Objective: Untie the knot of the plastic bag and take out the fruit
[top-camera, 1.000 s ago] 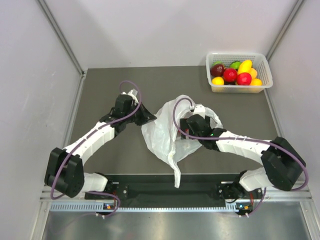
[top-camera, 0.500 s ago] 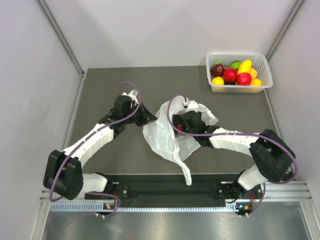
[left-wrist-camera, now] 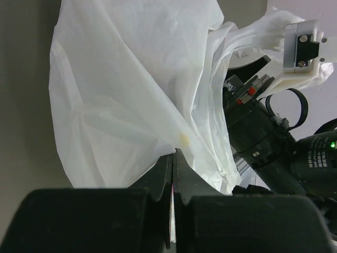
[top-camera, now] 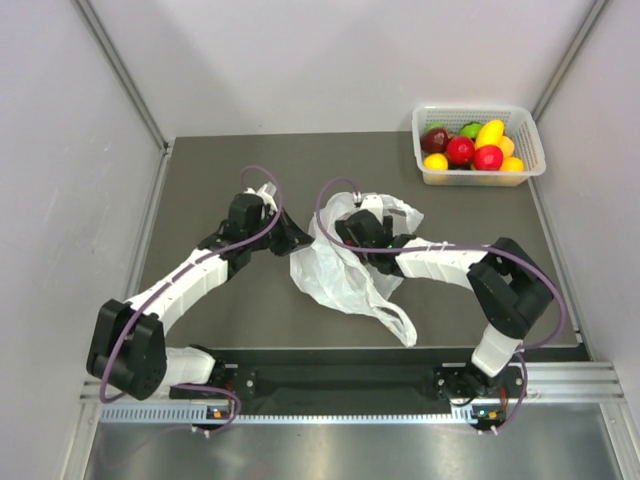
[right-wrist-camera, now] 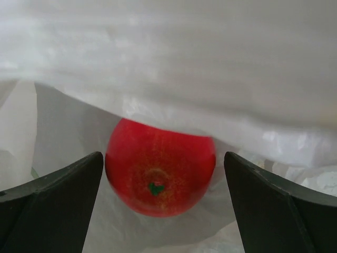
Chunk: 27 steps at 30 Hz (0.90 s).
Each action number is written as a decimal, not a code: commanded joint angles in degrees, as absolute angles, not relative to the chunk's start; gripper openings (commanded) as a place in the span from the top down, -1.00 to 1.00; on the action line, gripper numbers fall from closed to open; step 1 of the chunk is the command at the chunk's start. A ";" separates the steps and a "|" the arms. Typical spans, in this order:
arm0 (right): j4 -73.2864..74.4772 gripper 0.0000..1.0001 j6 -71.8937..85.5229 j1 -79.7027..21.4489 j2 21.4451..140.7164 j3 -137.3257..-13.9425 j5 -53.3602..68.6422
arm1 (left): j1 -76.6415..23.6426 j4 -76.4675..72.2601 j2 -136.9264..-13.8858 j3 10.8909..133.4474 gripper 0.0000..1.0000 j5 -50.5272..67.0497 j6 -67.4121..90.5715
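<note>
The white plastic bag [top-camera: 335, 270] lies crumpled in the middle of the dark table. My left gripper [top-camera: 298, 238] is shut on the bag's left edge; in the left wrist view its jaws pinch the bag's film [left-wrist-camera: 126, 100] between them. My right gripper [top-camera: 345, 232] is inside the bag's mouth, open. In the right wrist view a glossy red round fruit [right-wrist-camera: 160, 174] lies in the bag between the open fingers, not touched by them, under a fold of the bag [right-wrist-camera: 174, 58].
A white basket [top-camera: 530, 170] at the back right holds several fruits: red, yellow, green and a dark red apple. Grey walls stand on both sides. The arms' base rail runs along the near edge.
My right gripper has moved left and farther into the bag. The bag's lower tail has swung to the right. My left gripper has kept its hold, almost still.
</note>
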<state>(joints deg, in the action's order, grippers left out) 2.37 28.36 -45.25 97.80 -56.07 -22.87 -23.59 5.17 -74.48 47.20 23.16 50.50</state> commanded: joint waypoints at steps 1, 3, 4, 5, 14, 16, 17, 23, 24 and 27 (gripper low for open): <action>1.76 -0.90 29.44 -45.53 96.42 -55.64 -23.56 | -23.29 1.94 -74.18 45.97 1.00 23.91 49.13; 0.88 -0.76 28.66 -44.92 95.72 -55.02 -22.42 | -23.29 1.41 -74.36 45.00 1.00 23.64 49.13; 0.53 -0.68 27.87 -44.83 95.36 -54.67 -20.67 | -23.29 1.15 -74.70 44.65 1.00 23.38 49.04; 0.44 -0.48 27.60 -44.65 94.93 -53.97 -19.78 | -23.29 0.97 -74.71 44.04 1.00 23.12 48.78; 3.24 0.91 25.05 -42.72 81.31 -52.03 -12.76 | -22.85 0.61 -74.97 41.22 1.00 20.39 46.85; 7.63 1.00 23.74 -41.84 77.20 -52.29 -8.38 | -22.68 0.44 -74.88 41.13 1.00 20.13 46.93; 9.39 1.00 23.12 -41.57 76.04 -52.90 -6.70 | -22.59 0.35 -74.88 41.13 1.00 19.95 47.02; 22.93 1.00 19.52 -35.61 66.37 -53.70 7.27 | -21.80 -1.84 -75.23 41.66 1.00 19.51 47.37; 23.64 1.00 18.64 -33.07 64.97 -53.61 10.25 | -21.45 -1.85 -75.41 41.83 1.00 19.51 47.37; 26.45 1.00 14.26 -27.71 57.77 -55.19 22.81 | -20.92 -2.02 -75.85 42.71 1.00 19.60 46.85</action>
<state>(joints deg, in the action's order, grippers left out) 21.58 19.42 -31.92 64.16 -51.51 8.05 -21.63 1.48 -75.33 41.41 19.97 47.88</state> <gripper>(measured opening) 0.700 0.010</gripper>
